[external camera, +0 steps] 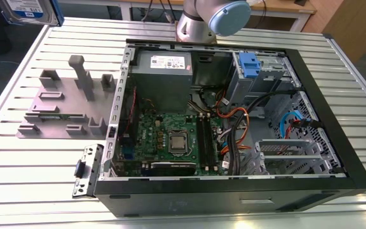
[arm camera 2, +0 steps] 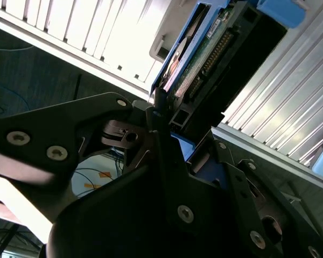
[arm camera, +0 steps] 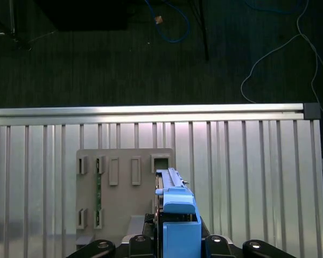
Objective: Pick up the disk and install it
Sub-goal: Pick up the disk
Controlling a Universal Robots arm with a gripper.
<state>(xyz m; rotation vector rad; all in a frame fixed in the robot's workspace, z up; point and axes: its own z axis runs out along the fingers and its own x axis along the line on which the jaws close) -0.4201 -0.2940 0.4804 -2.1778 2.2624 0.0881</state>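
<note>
Disk (external camera: pixel 25 10), judged stiff, heavy and shock-sensitive, is clamped by its blue caddy (arm camera: pixel 178 220) in the hand (arm camera: pixel 175 242), above the grey fixture (arm camera: pixel 124 183).

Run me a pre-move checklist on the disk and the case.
1. Grip: ok. The end effector is shut on the disk.
2. Disk off the table: ok, it hangs above the table's corner in the exterior view.
3. Disk free of the grey holder: ok.
4. Computer case open: ok, side panel off.
5. Bay free: cannot tell; another blue caddy sits in the drive cage.
6. Cables out of the way: cannot tell; they lie loose beside the cage.
</note>
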